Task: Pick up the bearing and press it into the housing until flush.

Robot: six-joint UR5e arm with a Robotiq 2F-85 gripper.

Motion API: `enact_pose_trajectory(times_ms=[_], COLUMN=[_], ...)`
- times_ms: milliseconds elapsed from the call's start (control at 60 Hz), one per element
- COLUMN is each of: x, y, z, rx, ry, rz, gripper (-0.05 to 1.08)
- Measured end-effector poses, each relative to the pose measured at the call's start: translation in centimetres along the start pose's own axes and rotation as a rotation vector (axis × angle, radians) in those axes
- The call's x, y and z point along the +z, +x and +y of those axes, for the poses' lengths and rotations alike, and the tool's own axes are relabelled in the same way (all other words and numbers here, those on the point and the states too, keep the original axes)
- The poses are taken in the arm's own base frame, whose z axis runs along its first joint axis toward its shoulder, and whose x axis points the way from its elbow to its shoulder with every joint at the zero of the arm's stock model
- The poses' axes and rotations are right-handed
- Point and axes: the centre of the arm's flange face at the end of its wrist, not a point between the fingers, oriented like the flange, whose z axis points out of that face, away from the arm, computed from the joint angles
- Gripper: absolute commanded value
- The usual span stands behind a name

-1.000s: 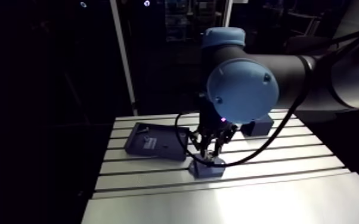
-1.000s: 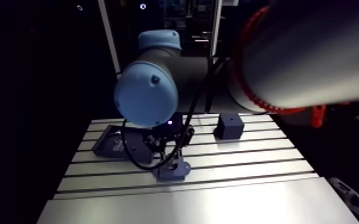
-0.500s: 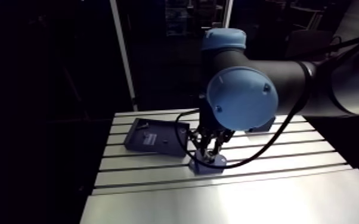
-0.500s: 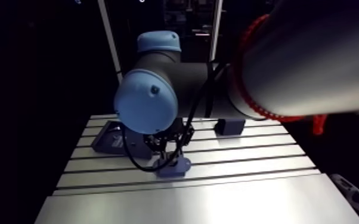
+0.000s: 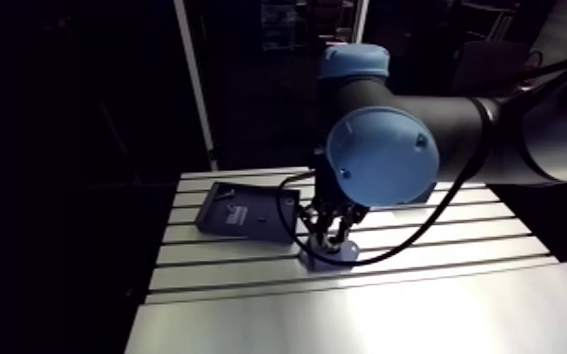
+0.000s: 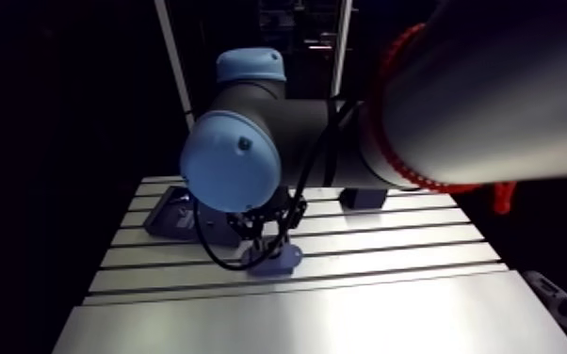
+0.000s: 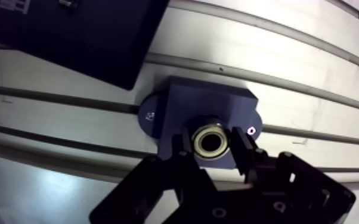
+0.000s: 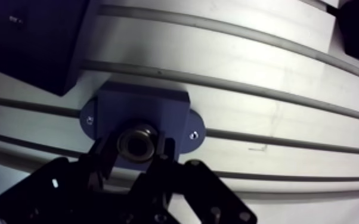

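We see the fingers (image 7: 242, 151) closed on the bearing (image 7: 210, 141), one on each side of its outer ring. The bearing sits at the middle of the blue housing (image 7: 206, 102), which rests on the slotted surface (image 7: 289, 56). The bearing's axis is upright and, as far as we can judge, in line with the housing's bore directly beneath. We cannot tell how deep it sits. The press should run straight down into the housing, since any tilt could jam the ring.
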Motion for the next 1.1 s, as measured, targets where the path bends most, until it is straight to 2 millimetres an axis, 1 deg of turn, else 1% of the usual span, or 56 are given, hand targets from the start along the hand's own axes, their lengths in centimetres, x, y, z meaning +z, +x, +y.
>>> enact_pose_trajectory(times_ms=[1100], x=[0.60], y=[0.10], z=[-0.17], rx=[-0.005], ry=[0.002], rz=[-0.011], gripper=[0.66])
